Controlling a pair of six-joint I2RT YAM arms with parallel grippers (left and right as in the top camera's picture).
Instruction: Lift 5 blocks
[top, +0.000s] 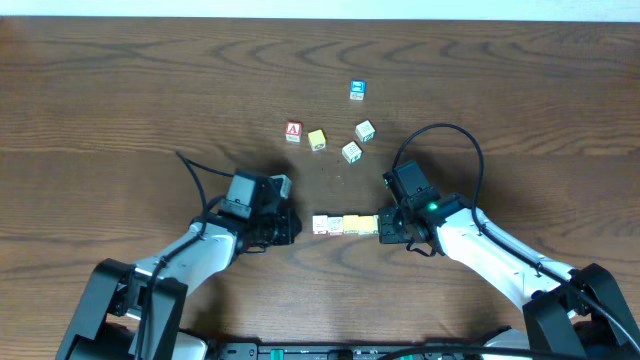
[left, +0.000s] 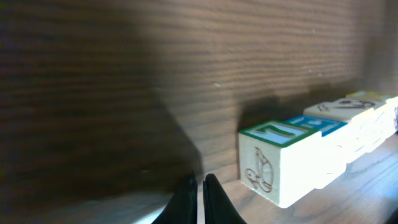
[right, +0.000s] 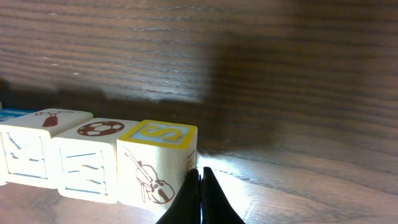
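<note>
Several blocks (top: 345, 224) lie in a tight row between my two grippers, whitish at the left end and yellow at the right. My left gripper (top: 296, 226) is shut and empty. Its tips (left: 198, 177) rest a little short of the green-topped end block (left: 277, 162). On the other side my right gripper (top: 383, 228) is shut too, tips (right: 201, 170) against the lower corner of the yellow-topped "S" block (right: 158, 165) with a violin on its side. Beside that one is a soccer-ball block (right: 87, 162). Further back lie a loose yellow block (top: 317, 139) and two whitish blocks (top: 351, 151) (top: 365, 130).
A red cube marked "A" (top: 293, 131) sits left of the loose yellow block. A blue-faced cube (top: 357, 90) lies furthest back. Both arms reach in from the near table edge, the right arm's black cable (top: 450, 130) looping above it.
</note>
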